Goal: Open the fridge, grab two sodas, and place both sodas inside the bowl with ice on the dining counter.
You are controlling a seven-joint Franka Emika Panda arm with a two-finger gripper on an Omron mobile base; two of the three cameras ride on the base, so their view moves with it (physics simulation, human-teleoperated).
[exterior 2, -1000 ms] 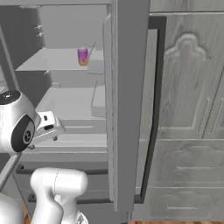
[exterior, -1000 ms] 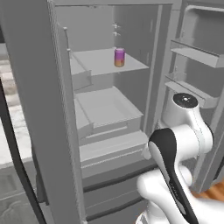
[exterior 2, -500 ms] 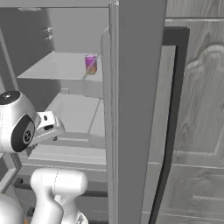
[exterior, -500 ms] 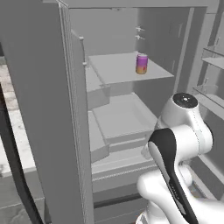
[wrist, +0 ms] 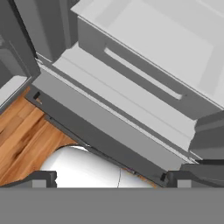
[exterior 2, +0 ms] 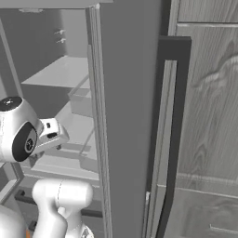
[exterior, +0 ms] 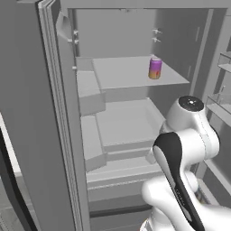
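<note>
Fridge [exterior: 135, 117] stands open, both doors swung wide, interior grey and mostly bare. One soda can [exterior: 154, 68], purple fading to orange-yellow, stands upright on the upper shelf [exterior: 131, 74] of the fridge, toward that shelf's right side, near its front edge. Second soda not made out; the arm's white elbow covers the lower right of the fridge interior in the left base view. In the right base view the right door [exterior 2: 125, 116], seen edge-on with its dark handle [exterior 2: 174, 130], blocks the can and most of the shelves. End effector [wrist: 109, 177]: released, jaws spread wide, nothing between them; finger tips cut off at the frame bottom, pointing down at the fridge's lower drawer front [wrist: 131, 92] and a strip of wood floor [wrist: 30, 131].
</note>
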